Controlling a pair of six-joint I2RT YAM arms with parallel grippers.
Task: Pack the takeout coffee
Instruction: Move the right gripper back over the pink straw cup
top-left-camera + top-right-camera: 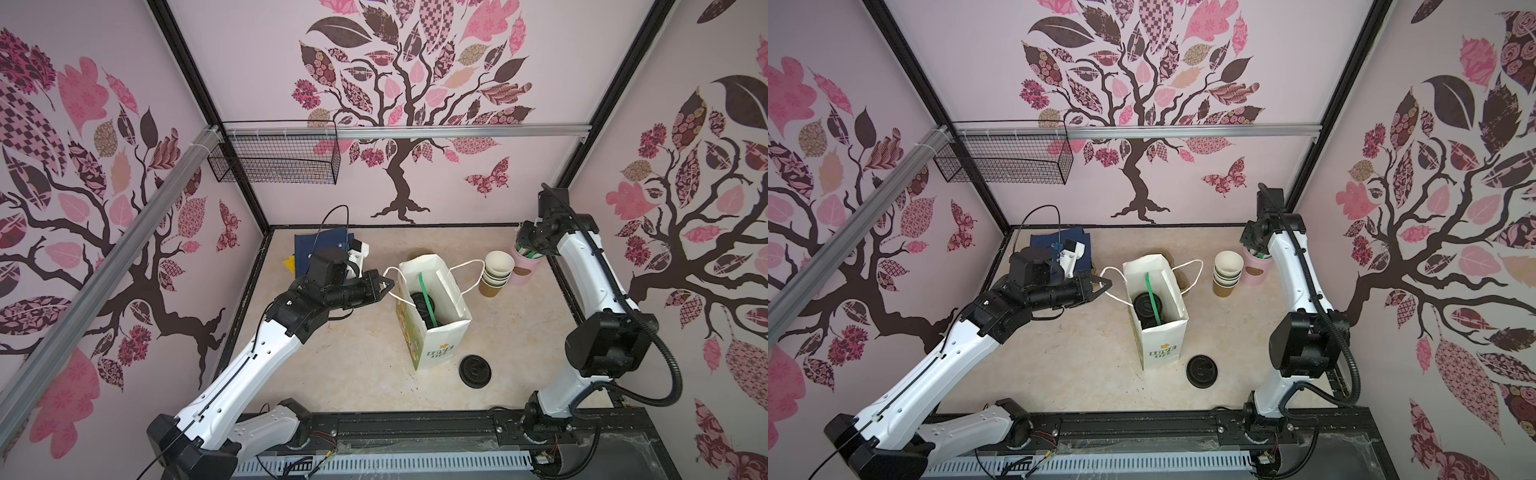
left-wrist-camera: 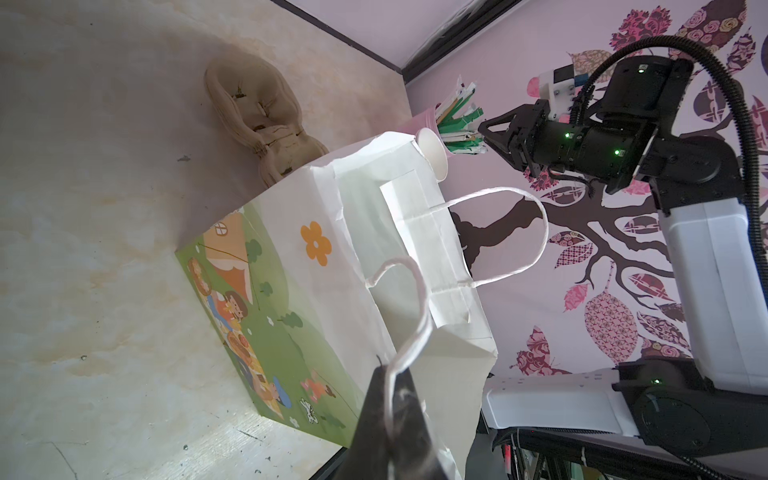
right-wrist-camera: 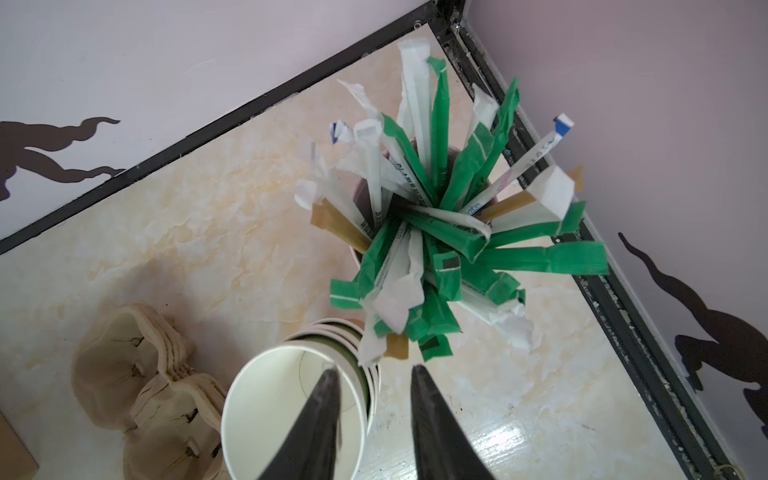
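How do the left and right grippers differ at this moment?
The left gripper is shut on the paper bag's white handle; the right gripper is open and holds nothing. The left gripper reaches sideways beside the bag at mid-table; the right gripper points down over the wrapped straws in the pink cup. Both have black tapered fingers.

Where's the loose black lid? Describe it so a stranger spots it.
Find the white paper bag standing mid-table. Beside its base, on the right arm's side, a round black lid lies flat on the tabletop. Unlike the black lids inside the bag, it lies outside.
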